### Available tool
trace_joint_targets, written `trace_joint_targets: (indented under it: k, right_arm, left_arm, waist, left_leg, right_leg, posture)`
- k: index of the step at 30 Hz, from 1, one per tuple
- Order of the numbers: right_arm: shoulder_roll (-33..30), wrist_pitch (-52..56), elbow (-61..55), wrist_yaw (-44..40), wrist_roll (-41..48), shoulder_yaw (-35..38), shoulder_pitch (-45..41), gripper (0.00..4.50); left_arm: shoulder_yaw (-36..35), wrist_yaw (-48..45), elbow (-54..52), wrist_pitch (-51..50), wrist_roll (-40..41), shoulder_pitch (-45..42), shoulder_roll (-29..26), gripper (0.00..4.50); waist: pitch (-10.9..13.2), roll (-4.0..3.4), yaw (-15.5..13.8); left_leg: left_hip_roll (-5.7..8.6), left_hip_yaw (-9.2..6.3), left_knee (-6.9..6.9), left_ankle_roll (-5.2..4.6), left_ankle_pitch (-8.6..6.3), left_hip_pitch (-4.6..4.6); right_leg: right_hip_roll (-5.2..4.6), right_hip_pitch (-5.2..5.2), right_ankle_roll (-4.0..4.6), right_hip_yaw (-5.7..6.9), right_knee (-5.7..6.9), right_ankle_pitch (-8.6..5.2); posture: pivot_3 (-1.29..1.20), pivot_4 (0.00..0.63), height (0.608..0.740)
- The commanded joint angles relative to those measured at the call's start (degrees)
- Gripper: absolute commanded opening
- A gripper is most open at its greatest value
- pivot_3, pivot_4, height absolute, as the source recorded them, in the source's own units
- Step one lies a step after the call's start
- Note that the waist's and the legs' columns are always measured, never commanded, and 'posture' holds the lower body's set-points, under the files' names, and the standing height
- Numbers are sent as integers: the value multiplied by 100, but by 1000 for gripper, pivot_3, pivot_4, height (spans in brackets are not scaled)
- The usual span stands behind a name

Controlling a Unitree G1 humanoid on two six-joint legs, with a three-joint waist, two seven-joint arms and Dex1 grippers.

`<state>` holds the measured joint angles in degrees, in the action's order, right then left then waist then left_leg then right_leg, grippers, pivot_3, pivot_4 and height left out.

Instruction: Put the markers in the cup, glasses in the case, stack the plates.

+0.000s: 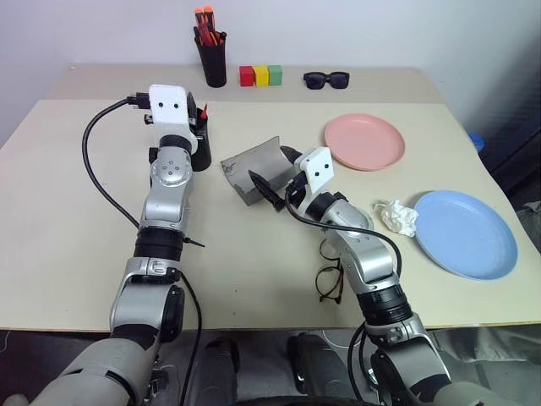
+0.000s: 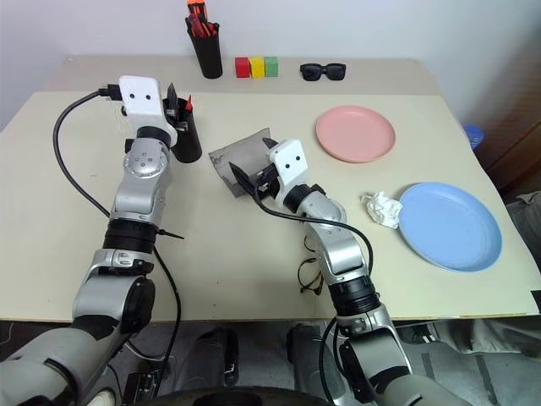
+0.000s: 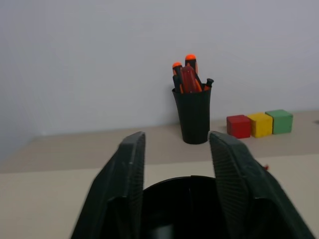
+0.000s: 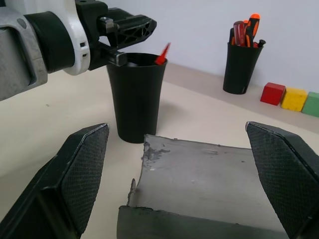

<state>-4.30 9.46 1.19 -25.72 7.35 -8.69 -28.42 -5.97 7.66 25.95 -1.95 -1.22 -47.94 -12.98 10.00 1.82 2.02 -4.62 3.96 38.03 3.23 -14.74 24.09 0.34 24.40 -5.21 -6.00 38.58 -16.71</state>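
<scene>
The left gripper [image 3: 177, 164] hangs just above the black cup [image 4: 135, 94], its two fingers apart and holding nothing. A red marker tip [image 4: 161, 54] pokes out of the cup. The right gripper [image 4: 179, 179] is spread wide in front of the open grey case [image 1: 254, 165], not touching it. The glasses [image 1: 330, 279] lie on the table [image 1: 68, 237] beside the right arm.
</scene>
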Motion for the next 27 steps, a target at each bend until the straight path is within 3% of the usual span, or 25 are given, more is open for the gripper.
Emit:
trace_joint_targets:
  k: [1,3,6,11,12,13,16,22,27]
  right_arm:
    - [-2,-89,-202,-19,53,27,-98,4500]
    - [-28,-74,-238,-38,59,30,-77,4500]
    - [-233,-59,-295,-180,52,50,-53,4500]
    - [-1287,126,-612,-1134,229,175,27,4500]
    - [-1618,194,-648,-1341,259,266,50,4500]
    - [-1885,228,-662,-1486,266,339,73,4500]
    - [-2293,309,-691,-1661,354,467,134,4500]
    - [-3066,435,-816,-1931,452,974,651,4500]
    - [-3265,509,-1176,-1920,495,1121,1104,4500]
  left_arm:
    - [-67,4,-343,43,28,-51,32,2004]
    - [-84,-214,-591,-66,246,-92,87,2004]
    - [98,-1491,-1403,-797,1130,-32,136,2004]
    - [871,-2766,-2575,-3097,1628,311,-391,2004]
    - [1053,-2885,-2641,-3492,1592,387,-507,2565]
    - [1162,-2954,-2658,-3802,1588,435,-568,2845]
    - [1331,-3072,-2597,-4082,1489,469,-643,4337]
    - [1669,-3475,-1637,-4127,1364,309,-363,4465]
    - [1814,-3804,-1002,-4220,1304,110,-192,4465]
  waist:
    - [0,0,0]
    - [0,0,0]
    - [0,0,-15]
    - [-2,-4,2]
    - [-2,-4,15]
    - [-3,-5,26]
    - [-2,-4,54]
    - [-2,-4,-2]
    - [-2,-4,-65]
  left_leg:
    - [0,0,0,0,0,0]
    - [0,0,0,0,0,0]
    - [0,0,1,0,0,3]
    - [1,-1,5,0,0,5]
    - [1,-2,5,0,0,2]
    - [1,-4,6,0,0,1]
    - [1,-8,6,-1,0,-3]
    - [3,-10,9,-1,0,-3]
    - [6,-10,12,-2,0,-3]
  right_leg:
    - [0,0,0,0,0,0]
    - [0,0,0,0,0,0]
    - [0,1,0,0,0,0]
    - [0,0,-1,1,1,0]
    - [0,0,-1,1,3,0]
    - [1,0,-1,0,6,0]
    - [4,0,0,0,15,-1]
    - [6,1,0,0,19,-2]
    - [6,1,0,-4,18,-2]
  posture:
    - [0,150,732]
    - [0,150,732]
    - [0,150,732]
    - [0,150,732]
    - [0,150,732]
    - [0,150,732]
    - [0,150,732]
    - [0,150,732]
    - [0,150,732]
